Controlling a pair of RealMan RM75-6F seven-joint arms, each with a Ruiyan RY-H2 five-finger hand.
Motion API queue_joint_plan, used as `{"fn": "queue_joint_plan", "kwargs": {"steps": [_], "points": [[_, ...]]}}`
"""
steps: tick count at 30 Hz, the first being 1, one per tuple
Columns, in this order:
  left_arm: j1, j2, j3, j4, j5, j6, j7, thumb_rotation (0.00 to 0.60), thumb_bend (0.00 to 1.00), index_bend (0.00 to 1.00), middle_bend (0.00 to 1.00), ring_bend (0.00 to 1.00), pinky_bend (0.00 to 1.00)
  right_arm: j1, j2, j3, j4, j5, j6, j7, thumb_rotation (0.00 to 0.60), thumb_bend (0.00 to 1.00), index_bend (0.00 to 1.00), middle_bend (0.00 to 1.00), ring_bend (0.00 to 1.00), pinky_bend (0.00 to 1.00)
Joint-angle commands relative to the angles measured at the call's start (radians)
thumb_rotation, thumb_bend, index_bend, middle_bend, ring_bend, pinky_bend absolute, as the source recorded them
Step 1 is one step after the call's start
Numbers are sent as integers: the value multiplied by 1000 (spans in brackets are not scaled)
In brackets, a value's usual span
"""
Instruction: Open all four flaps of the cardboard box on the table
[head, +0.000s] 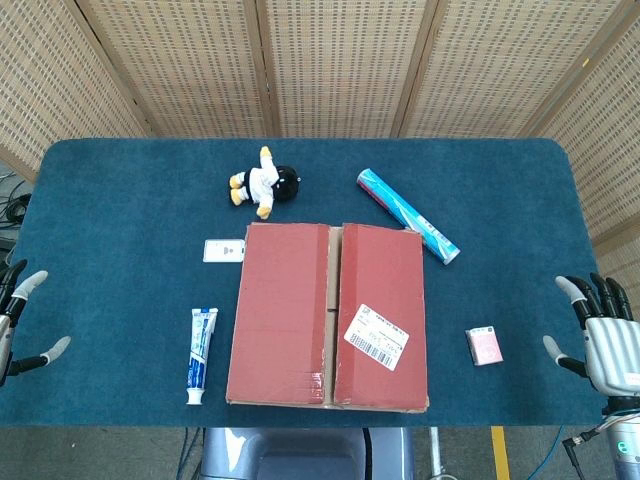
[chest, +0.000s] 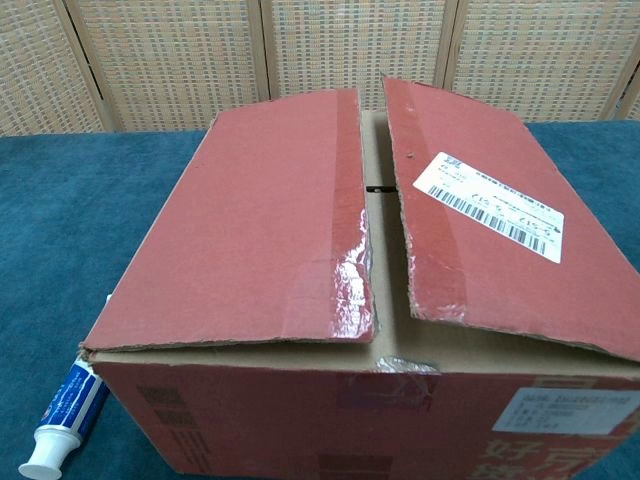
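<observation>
1. Zero flaps are open so far, by my read. The cardboard box (head: 328, 315) sits at table centre, near edge, directly in front of you. Both top flaps lie down, slightly lifted along the centre seam.
2. Left flap (chest: 250, 220) and right flap (chest: 490, 220) leave a gap between them; the inner flaps show through it in chest view. Cut tape remains on the seam edges.
3. Left hand (head: 18, 320): at the far left table edge, well apart from the box, fingers spread, holding nothing.
4. Right hand (head: 600, 335): at the far right edge, fingers spread and apart, empty.
5. Step in hand: approach, prior to first flap lift. Neither hand touches the box.
6. Next move calls for: bring one hand to the seam, get fingertips under a raised flap edge, fold it outward. Repeat w/ the other top flap, then the two inner flaps.
7. Obstacles near the box: toothpaste tube (head: 201, 355) just beside the left wall, pink pack (head: 484, 346) to the right, foil roll (head: 407, 215) near the far right corner, plush toy (head: 264, 183) and white card (head: 224, 250) behind. Route approx. above these.
</observation>
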Motion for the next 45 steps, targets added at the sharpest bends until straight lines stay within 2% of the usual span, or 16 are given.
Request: {"fn": "queue_joint_plan", "kwargs": {"steps": [1, 14, 17, 19, 24, 27, 30, 38, 45], "points": [[0, 1, 0, -1, -2, -2, 1, 513, 222, 114, 0, 0, 0, 1, -1, 1, 2, 1, -1, 2, 600, 311, 156, 161, 0, 0], [-7, 9, 2, -26, -4, -16, 21, 514, 222, 114, 0, 0, 0, -6, 3, 1, 12, -2, 10, 29, 600, 311, 156, 161, 0, 0], [-9, 10, 3, -28, -7, -23, 25, 514, 222, 114, 0, 0, 0, -6, 4, 3, 13, -1, 11, 34, 600, 337, 156, 161, 0, 0], [-10, 10, 5, -30, -6, -26, 28, 512, 222, 114, 0, 0, 0, -4, 5, 5, 13, -1, 9, 42, 600, 392, 156, 161, 0, 0], [-16, 14, 3, -38, -17, -39, 41, 514, 223, 114, 0, 0, 0, 14, 11, 15, 16, -18, -5, 80, 600, 672, 156, 161, 0, 0], [-21, 17, 5, -44, -19, -49, 57, 513, 224, 114, 0, 0, 0, 38, 23, 21, 16, -49, -26, 118, 600, 888, 156, 168, 0, 0], [-25, 15, 4, -47, -20, -53, 65, 513, 225, 115, 0, 0, 0, 69, 42, 33, 9, -84, -46, 159, 600, 997, 156, 183, 0, 0], [-35, 7, 8, -49, -36, -79, 96, 514, 226, 114, 0, 0, 0, 171, 100, 66, -21, -169, -131, 286, 600, 1000, 193, 209, 0, 0], [-46, 1, 7, -49, -58, -99, 130, 514, 231, 114, 0, 0, 0, 301, 146, 97, -55, -228, -248, 405, 600, 1000, 216, 225, 0, 0]]}}
